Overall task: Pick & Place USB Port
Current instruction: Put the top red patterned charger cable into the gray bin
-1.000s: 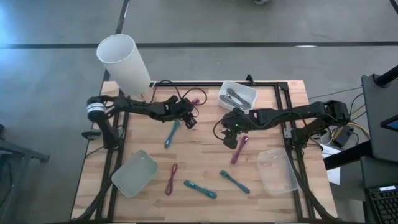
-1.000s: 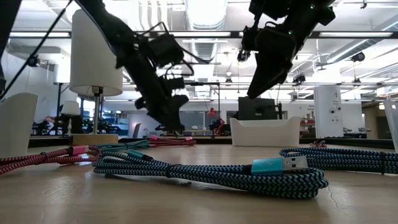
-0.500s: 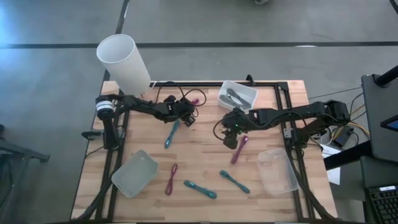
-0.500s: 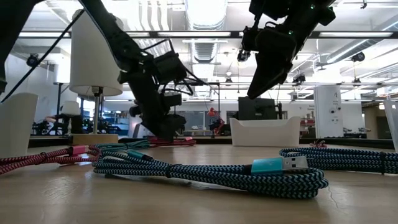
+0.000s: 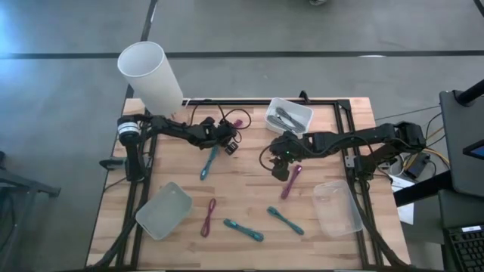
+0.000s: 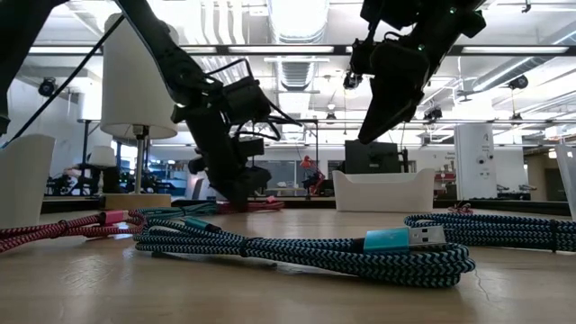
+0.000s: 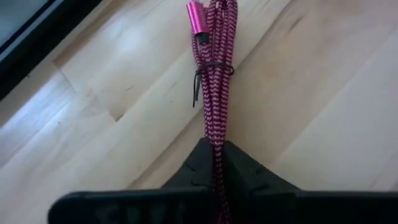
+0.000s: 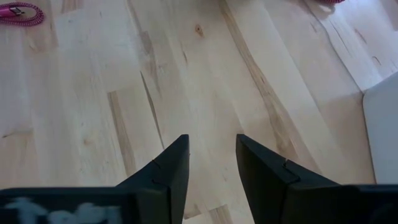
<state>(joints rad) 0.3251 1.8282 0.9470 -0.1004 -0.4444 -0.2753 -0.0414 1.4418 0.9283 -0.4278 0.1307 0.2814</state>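
A pink braided USB cable, coiled into a long bundle and tied at the middle, lies on the wooden table at the far middle. My left gripper is down at the bundle's near end and shut on it; it also shows in the low view. My right gripper hangs open above bare wood near the table's middle, beside a magenta cable. My left gripper pinches the pink bundle's end between its two fingers, opposite the plug end. The fingers slant down from the table's left and point along the bundle. The bundle stretches straight away from the fingers and lies flat on the table.
More coiled cables lie about: teal, pink, teal and teal. A white bin stands at the far edge, clear trays at the near left and right, and a white cylinder at the far left corner.
My left gripper has gone down and a little toward the far edge onto the pink cable, then shut on its end. The cable has stayed on the table.
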